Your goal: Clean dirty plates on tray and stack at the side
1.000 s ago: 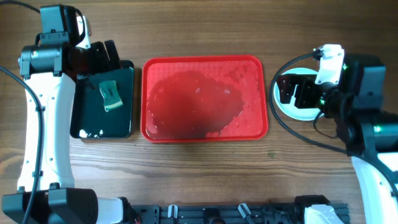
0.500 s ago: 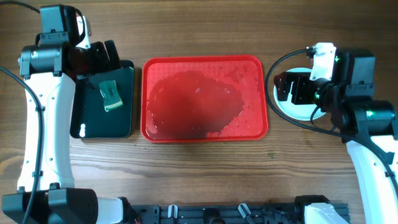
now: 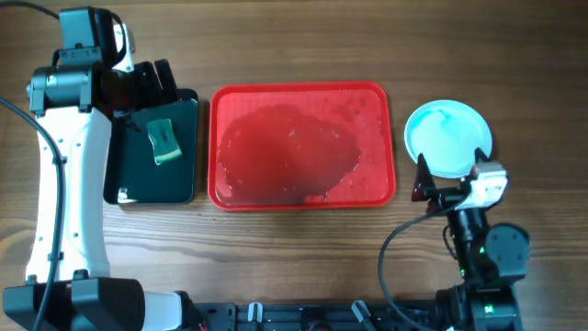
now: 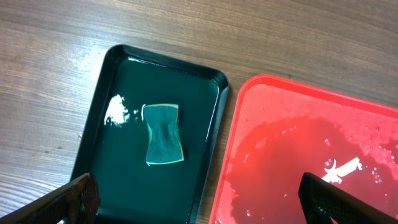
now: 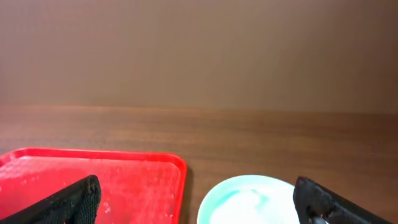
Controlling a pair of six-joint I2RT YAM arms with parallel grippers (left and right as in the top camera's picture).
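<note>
**Two open grippers, a wet red tray and a cyan plate on a wooden table**

A wooden table [image 3: 303,267] fills the overhead view. At its middle lies the red tray [image 3: 303,88], rectangular with a raised rim, holding a film of water [image 3: 294,152] and scattered droplets. Just left of it, across a narrow strip of wood, sits a smaller dark green tray [image 3: 184,175]. Bare wood runs along the far side of both trays, and a wider band lies on the near side.

Right of the red tray, close to its far right corner but not touching it, rests a round pale cyan plate [image 3: 448,138] with a whitish centre. From above it is hard to tell whether other plates lie under it.

The right gripper [image 3: 449,176] sits at the plate's near edge, its fingers spread wide and holding nothing. In the right wrist view the plate lies low between the two fingers, just beyond them, with the red tray to its left.

The left gripper [image 3: 152,81] hangs over the far edge of the dark green tray, also spread wide with nothing between its fingers.

In that tray a green sponge [image 3: 164,142] lies flat near the middle. A small white patch [image 3: 125,196] of glare shows at the tray's near left corner.
</note>
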